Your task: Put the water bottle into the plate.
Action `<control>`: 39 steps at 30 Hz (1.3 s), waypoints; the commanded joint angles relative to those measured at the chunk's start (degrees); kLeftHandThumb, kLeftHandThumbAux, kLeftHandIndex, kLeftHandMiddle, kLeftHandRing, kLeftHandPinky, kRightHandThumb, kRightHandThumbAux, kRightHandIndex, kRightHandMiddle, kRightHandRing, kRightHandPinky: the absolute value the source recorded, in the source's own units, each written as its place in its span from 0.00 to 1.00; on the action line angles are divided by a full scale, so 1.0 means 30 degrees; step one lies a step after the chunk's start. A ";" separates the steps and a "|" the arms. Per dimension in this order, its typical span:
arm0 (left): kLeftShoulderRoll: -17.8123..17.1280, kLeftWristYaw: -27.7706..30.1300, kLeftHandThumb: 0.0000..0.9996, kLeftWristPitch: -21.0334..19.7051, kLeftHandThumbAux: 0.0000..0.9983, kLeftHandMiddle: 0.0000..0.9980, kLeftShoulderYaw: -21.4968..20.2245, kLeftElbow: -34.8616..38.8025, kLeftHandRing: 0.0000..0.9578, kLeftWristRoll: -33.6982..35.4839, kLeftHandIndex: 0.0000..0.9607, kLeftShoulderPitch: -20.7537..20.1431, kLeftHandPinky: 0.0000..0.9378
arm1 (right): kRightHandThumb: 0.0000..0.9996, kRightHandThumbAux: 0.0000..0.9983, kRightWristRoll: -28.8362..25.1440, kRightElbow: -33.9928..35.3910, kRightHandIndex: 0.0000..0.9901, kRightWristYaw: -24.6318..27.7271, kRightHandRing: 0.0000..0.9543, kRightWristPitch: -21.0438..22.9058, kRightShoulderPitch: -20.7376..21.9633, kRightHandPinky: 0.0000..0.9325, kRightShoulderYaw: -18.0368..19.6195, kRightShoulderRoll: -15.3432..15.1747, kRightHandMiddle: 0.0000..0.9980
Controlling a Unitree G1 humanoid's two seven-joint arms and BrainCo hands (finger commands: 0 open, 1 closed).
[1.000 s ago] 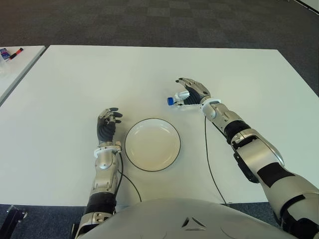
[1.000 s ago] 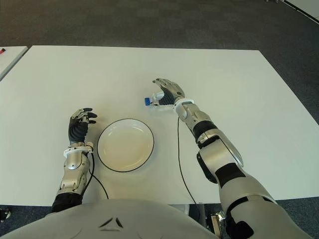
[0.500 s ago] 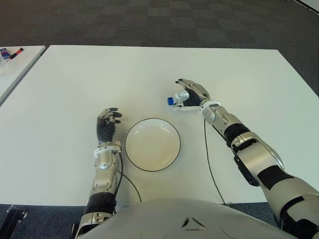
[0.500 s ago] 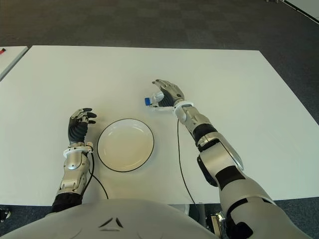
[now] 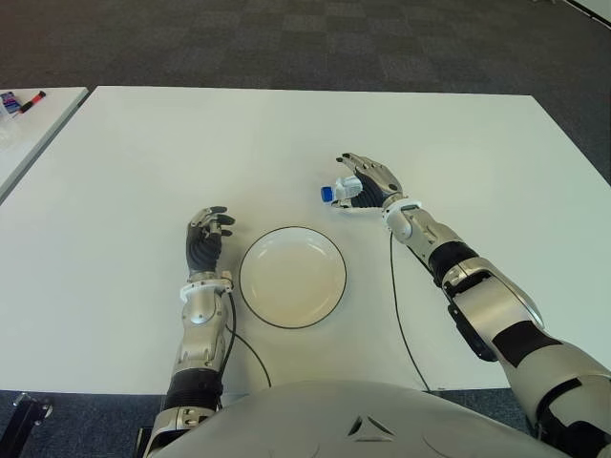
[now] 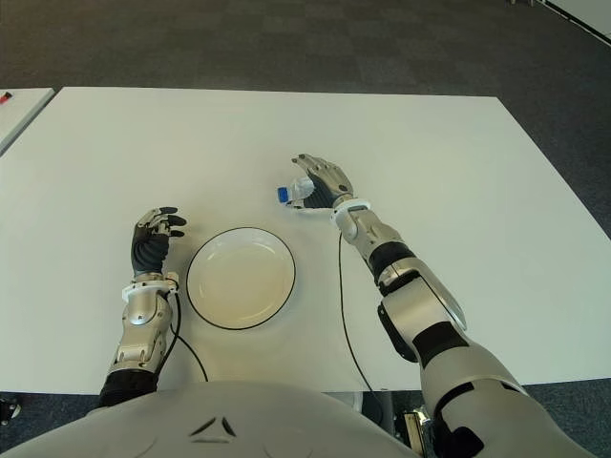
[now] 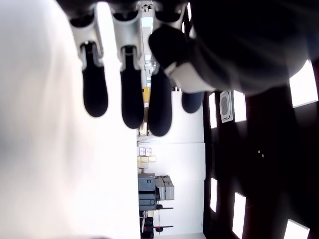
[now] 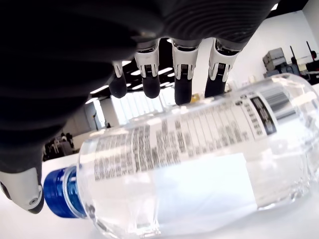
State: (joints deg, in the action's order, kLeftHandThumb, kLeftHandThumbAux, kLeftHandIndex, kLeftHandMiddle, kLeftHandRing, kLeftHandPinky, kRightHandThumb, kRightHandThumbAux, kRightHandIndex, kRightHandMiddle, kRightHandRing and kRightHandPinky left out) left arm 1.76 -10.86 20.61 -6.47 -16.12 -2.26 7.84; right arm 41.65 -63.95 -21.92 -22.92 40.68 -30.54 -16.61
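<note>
A clear water bottle (image 5: 346, 187) with a blue cap (image 8: 59, 192) lies on its side on the white table (image 5: 143, 153), just beyond the plate's far right edge. My right hand (image 5: 372, 179) arches over the bottle. In the right wrist view its fingers (image 8: 182, 74) hang spread past the bottle's far side and the thumb (image 8: 22, 191) sits by the cap, with a gap around the bottle (image 8: 189, 169). The white plate (image 5: 291, 277) with a dark rim holds nothing. My left hand (image 5: 205, 239) shows left of the plate, its fingers (image 7: 124, 94) relaxed and holding nothing.
A black cable (image 5: 396, 296) runs from my right wrist across the table, right of the plate. A second table (image 5: 38, 124) at the far left carries small markers (image 5: 24, 100). Dark carpet lies beyond the table's far edge.
My right hand has settled a little closer over the bottle and its forearm shifted slightly left. The bottle, the plate and my left hand have not moved.
</note>
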 commanded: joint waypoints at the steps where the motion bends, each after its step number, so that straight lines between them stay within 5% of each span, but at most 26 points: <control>1: -0.0016 -0.0170 0.95 -0.0363 0.66 0.53 -0.0075 0.0116 0.49 -0.0120 0.41 0.0075 0.52 | 0.06 0.58 0.0012 -0.0341 0.00 -0.0275 0.11 0.0103 -0.0390 0.16 -0.0087 0.0141 0.06; 39: 0.0027 -0.0242 0.95 0.0107 0.66 0.53 -0.0081 -0.0034 0.48 -0.0145 0.41 0.0017 0.50 | 0.02 0.54 -0.0139 -0.1985 0.00 -0.2547 0.12 -0.0353 -0.1119 0.18 -0.0128 0.0539 0.09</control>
State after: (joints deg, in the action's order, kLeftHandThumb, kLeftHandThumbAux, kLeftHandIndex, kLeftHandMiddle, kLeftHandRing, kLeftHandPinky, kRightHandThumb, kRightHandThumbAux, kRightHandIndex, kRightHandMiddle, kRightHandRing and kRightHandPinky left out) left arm 1.81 -10.96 20.96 -6.47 -15.76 -2.30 7.87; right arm 41.39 -68.63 -30.11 -23.84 39.09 -30.66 -15.26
